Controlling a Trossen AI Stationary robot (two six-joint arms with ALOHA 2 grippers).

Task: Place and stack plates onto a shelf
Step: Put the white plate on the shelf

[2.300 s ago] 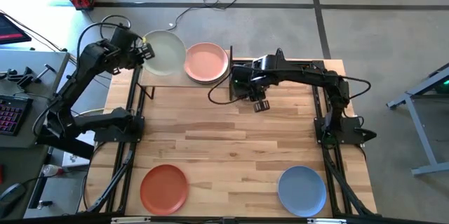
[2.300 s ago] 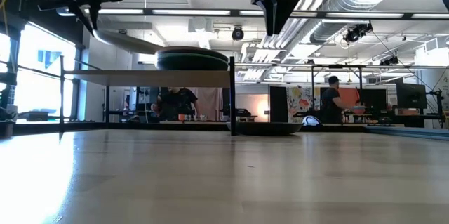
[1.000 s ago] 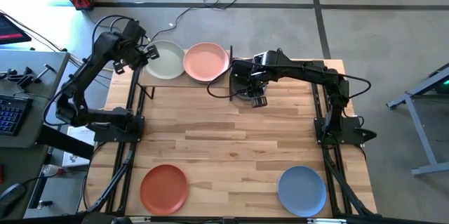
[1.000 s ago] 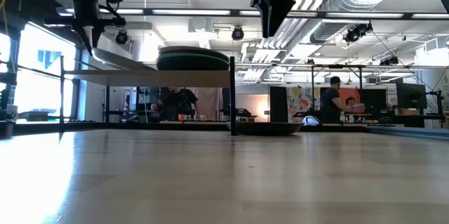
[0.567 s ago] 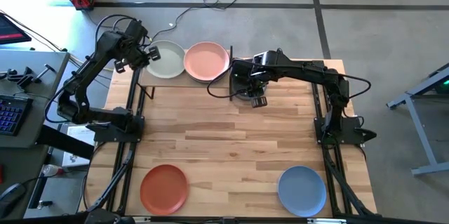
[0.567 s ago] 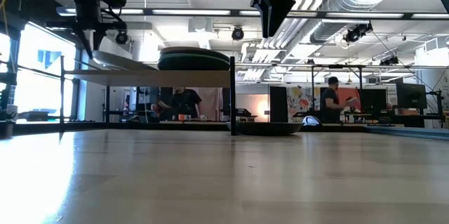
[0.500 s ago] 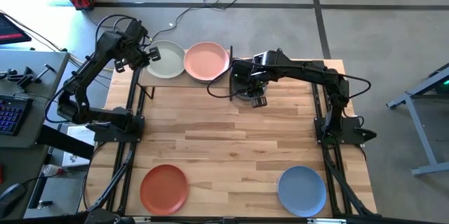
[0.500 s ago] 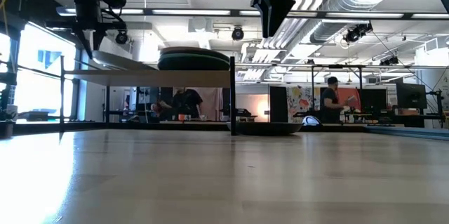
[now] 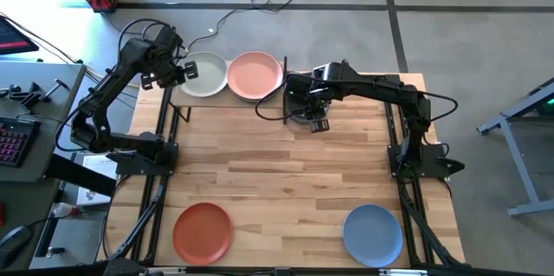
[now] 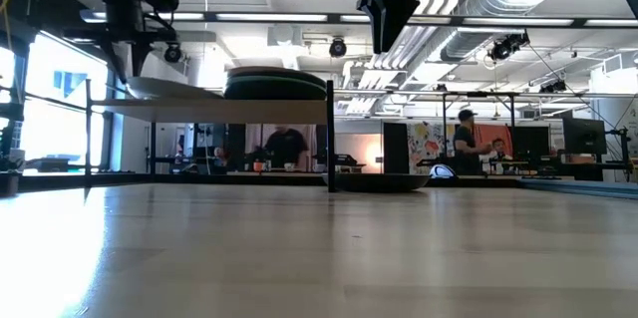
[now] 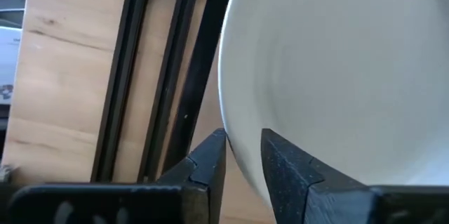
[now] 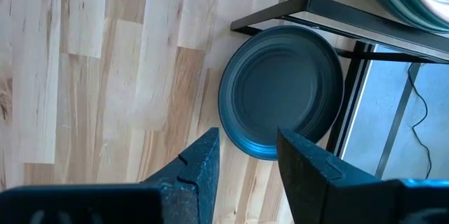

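Here, an off-white plate [image 9: 205, 74] lies flat on the left half of the shelf [image 10: 209, 106], a light board on a thin black frame at the table's [image 9: 286, 172] far edge. Just beside it, on the shelf's right half, sits a stack topped by a pink plate [image 9: 254, 75], with a dark teal rim showing beneath.

The left pincer [image 9: 184, 70] is at the off-white plate's outer rim, its fingers [image 11: 210, 161] slightly spread on either side of the rim, not pinching it. The right pincer [image 9: 318, 124] hovers spread above a charcoal plate [image 12: 280, 90] that lies on the table just beside the shelf's right upright.

Near the table's front edge, well apart, rest a terracotta plate [image 9: 202, 232] and a blue plate [image 9: 372, 234]. People [image 10: 286, 149] show in the room behind.
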